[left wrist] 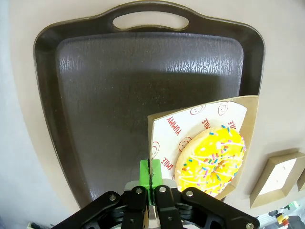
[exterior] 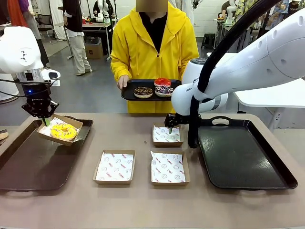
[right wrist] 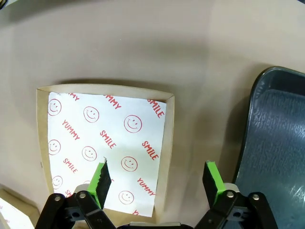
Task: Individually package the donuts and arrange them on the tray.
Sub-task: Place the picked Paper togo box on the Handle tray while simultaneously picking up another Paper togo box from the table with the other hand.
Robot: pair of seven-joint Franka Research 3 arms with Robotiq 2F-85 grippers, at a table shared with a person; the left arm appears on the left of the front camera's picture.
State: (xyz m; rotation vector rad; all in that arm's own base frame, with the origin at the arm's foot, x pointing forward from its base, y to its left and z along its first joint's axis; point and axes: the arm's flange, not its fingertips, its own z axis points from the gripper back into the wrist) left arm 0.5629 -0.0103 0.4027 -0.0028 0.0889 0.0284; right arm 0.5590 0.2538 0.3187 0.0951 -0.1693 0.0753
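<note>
A yellow-iced ring donut flecked with multicoloured sprinkles fills a brown cardboard box lined in white paper printed with red smiley faces and lettering. A glossy red-iced donut, a chocolate donut with sprinkles and a dark donut with purple-white sprinkles rest on a black tray before a person's bright yellow hooded jacket. The bench is tan.

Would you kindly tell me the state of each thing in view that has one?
Left gripper, fingers shut on rim of filled box.
Right gripper, fingers open above an empty box.
Yellow donut, boxed.
Other three donuts, unboxed on the person's tray.
Remaining two boxes, empty.
</note>
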